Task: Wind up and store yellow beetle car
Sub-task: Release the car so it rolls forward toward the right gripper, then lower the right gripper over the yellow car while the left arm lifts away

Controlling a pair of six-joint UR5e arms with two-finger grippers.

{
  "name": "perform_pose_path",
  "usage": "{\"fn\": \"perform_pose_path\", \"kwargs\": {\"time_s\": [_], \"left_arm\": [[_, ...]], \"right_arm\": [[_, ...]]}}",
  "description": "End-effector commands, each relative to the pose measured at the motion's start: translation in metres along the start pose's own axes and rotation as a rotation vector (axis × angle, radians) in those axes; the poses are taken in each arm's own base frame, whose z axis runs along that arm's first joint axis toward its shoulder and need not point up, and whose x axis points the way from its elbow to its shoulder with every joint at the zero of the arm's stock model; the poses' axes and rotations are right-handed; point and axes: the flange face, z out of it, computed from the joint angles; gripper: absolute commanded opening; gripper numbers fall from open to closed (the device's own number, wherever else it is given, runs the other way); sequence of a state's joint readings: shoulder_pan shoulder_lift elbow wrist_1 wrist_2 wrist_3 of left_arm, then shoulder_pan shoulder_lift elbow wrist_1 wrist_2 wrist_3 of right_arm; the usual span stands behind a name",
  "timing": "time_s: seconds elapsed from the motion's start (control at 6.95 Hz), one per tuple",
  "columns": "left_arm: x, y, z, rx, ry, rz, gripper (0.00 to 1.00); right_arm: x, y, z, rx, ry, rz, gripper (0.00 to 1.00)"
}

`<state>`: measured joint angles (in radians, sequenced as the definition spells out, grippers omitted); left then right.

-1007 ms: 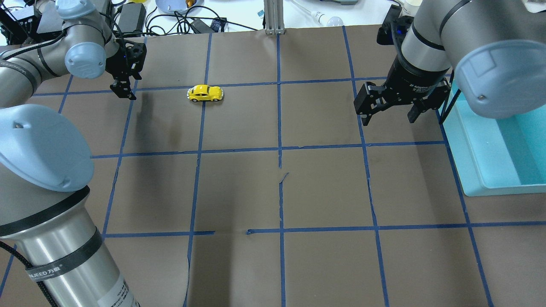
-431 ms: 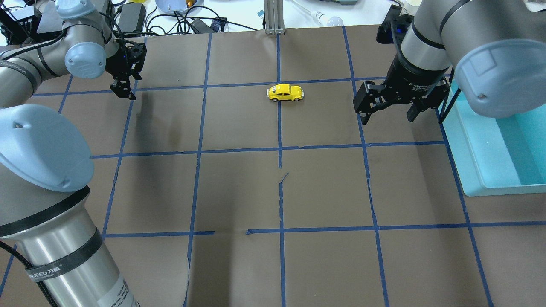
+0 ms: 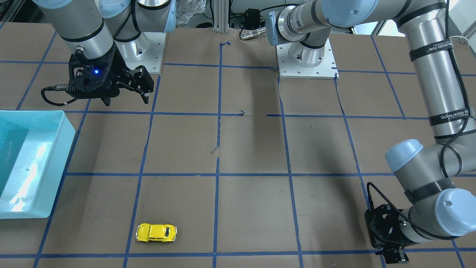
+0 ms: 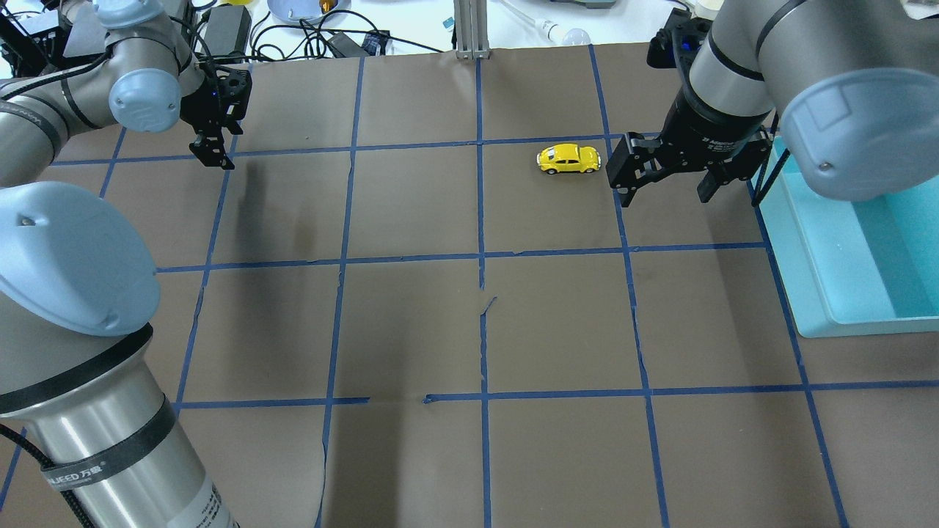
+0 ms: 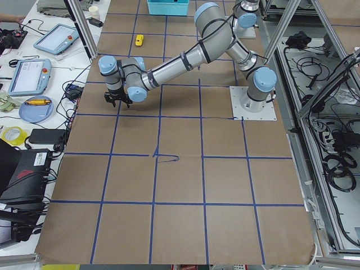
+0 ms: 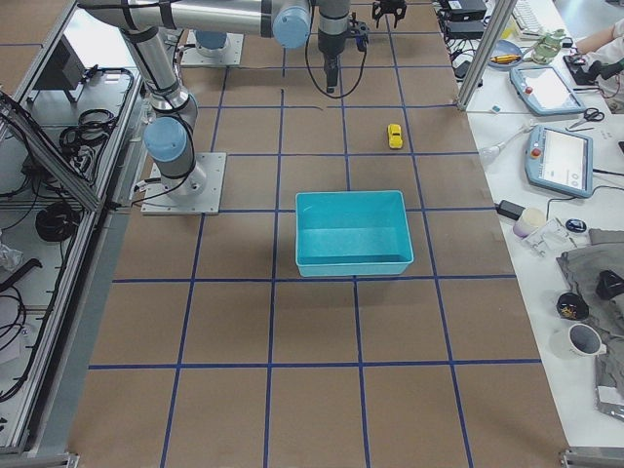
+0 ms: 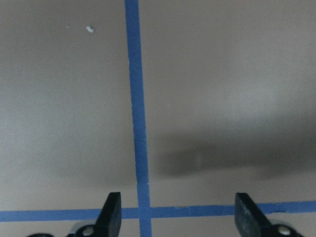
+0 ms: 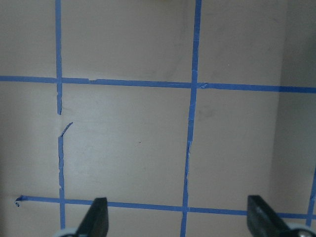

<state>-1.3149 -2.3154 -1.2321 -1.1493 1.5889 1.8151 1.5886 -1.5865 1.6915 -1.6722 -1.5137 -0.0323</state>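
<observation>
The yellow beetle car (image 4: 568, 158) stands free on the brown table, on its wheels, just left of my right gripper (image 4: 664, 192). It also shows in the front view (image 3: 156, 233), the left side view (image 5: 139, 39) and the right side view (image 6: 394, 136). My right gripper is open and empty, its jaws wide apart in the right wrist view (image 8: 178, 219), which shows only table. My left gripper (image 4: 213, 154) is open and empty at the far left, well away from the car; its wrist view (image 7: 178, 217) shows only bare table and tape.
A teal bin (image 4: 799, 242) stands at the table's right edge, just right of my right gripper; it also shows in the front view (image 3: 55, 156). Blue tape lines grid the table. Cables and devices lie beyond the far edge.
The car has rolled right across the table, from near my left gripper to just beside my right gripper. My right gripper has shifted slightly toward the far edge. The left arm has barely moved.
</observation>
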Motion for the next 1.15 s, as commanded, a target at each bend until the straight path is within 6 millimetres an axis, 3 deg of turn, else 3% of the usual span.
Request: {"fn": "perform_pose_path", "kwargs": {"time_s": [0.0,0.14,0.29,0.43,0.58,0.86,1.01], "left_arm": [[0.020,-0.043,-0.050,0.011,0.023,-0.161,0.83],[0.040,-0.068,-0.084,0.013,0.056,-0.217,0.83],[0.064,-0.078,-0.131,0.019,0.059,-0.379,0.83],[0.088,-0.100,-0.169,0.030,0.040,-0.473,0.90],[0.119,-0.128,-0.200,0.029,0.021,-0.594,0.93],[0.188,-0.183,-0.241,0.038,-0.021,-0.875,1.00],[0.213,-0.191,-0.255,0.054,-0.040,-0.959,1.00]], "right_arm": [[0.004,-0.003,0.003,-0.002,-0.001,-0.009,1.00],[0.004,-0.004,0.003,-0.002,-0.001,-0.011,1.00],[0.003,-0.004,-0.002,0.007,-0.001,-0.010,1.00],[0.002,-0.006,0.000,0.010,0.002,-0.019,1.00],[0.002,-0.022,0.006,0.058,0.011,-0.102,1.00],[0.005,-0.062,0.039,0.119,0.040,-0.385,1.00],[0.007,-0.089,0.064,0.175,0.063,-0.495,1.00]]}}
